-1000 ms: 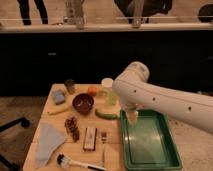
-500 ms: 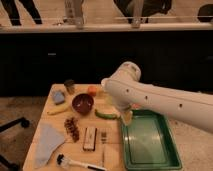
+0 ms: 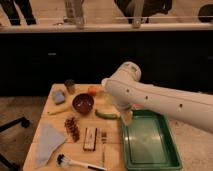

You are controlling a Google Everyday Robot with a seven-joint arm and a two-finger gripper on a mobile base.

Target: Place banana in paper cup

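**Inspection: banana out of reach, path crowded**

**Target.** The banana (image 3: pixel 59 111) lies flat on the table (image 3: pixel 45 120), just beside the bowl (image 3: pixel 83 103) at its 8 o'clock. It points roughly 8 to 2 o'clock.

**Handling, by judgement.**
- It looks light, and firm enough to lift, but the skin is smooth and bruises under a hard squeeze.
- Take it across the middle of its length, closing across the narrow width. An end grip would let it swing.
- It is slim and lies low, so you must come down close to the tabletop.

**Gripper.** The gripper (image 3: pixel 126 116) hangs below the arm (image 3: pixel 150 100) over the tray (image 3: pixel 150 147), at its 11 o'clock corner. It is well apart from the banana. I cannot tell whether it is apart or together, and nothing shows in it.

**Obstructions.**
- The bowl and the green vegetable (image 3: pixel 106 115) lie between the gripper and the banana. You should not mistake the vegetable for the fruit.
- A dark red cluster (image 3: pixel 72 129) sits at 5 o'clock of the banana, and a cloth (image 3: pixel 47 142) at 6 o'clock.
- A blue block (image 3: pixel 59 96) is near at 12 o'clock.

**Destination.**
- A dark cup (image 3: pixel 70 86) stands at 11 o'clock of the bowl.
- A pale cup (image 3: pixel 108 100) shows partly behind the arm at 2 o'clock of the bowl, near an orange (image 3: pixel 92 90).
- I cannot confirm which is the paper cup.
- Either mouth looks narrow for the banana's length, so you should expect to stand it in end first.
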